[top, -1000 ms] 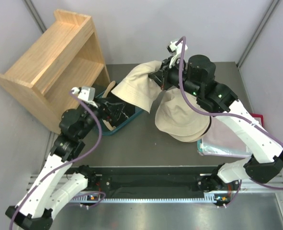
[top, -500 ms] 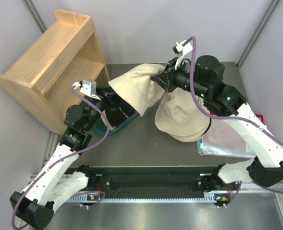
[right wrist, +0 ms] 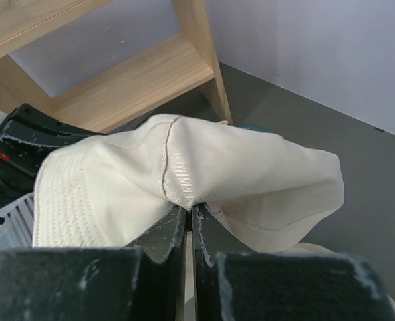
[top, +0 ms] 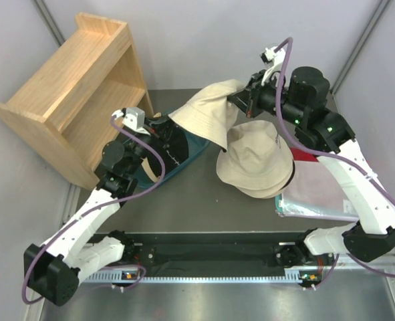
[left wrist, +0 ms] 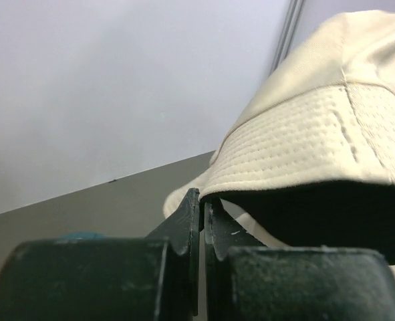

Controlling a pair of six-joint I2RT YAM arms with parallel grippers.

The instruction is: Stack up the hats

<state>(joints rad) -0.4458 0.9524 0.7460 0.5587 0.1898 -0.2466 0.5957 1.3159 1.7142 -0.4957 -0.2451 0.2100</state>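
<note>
- Just right of the wooden shelf, I have the right gripper clamped on a cream bucket hat, held up off the table.
- On the right wrist camera, both fingers pinch a fold of that hat's crown, and the stitched brim droops toward the shelf.
- The hat's lower brim hangs on the shelf side, over the teal tub that sits just right of the shelf's foot.
- The left gripper is up at that brim, between the shelf and the hat.
- Its jaws are closed to a thin slit.
- The brim's cream edge and black lining sit right at the fingertips; I cannot tell whether any fabric is caught between them.
- A black hat lies spread in the tub, below the left gripper.
- Farther right of the shelf, past the tub, a stack of cream hats rests on the table, its top hat crown-up and a black rim showing at the bottom edge.
- The held hat's far edge overlaps the near corner of that stack in the top view.
- A clear plastic bag lies beyond the stack, farthest from the shelf.
</note>
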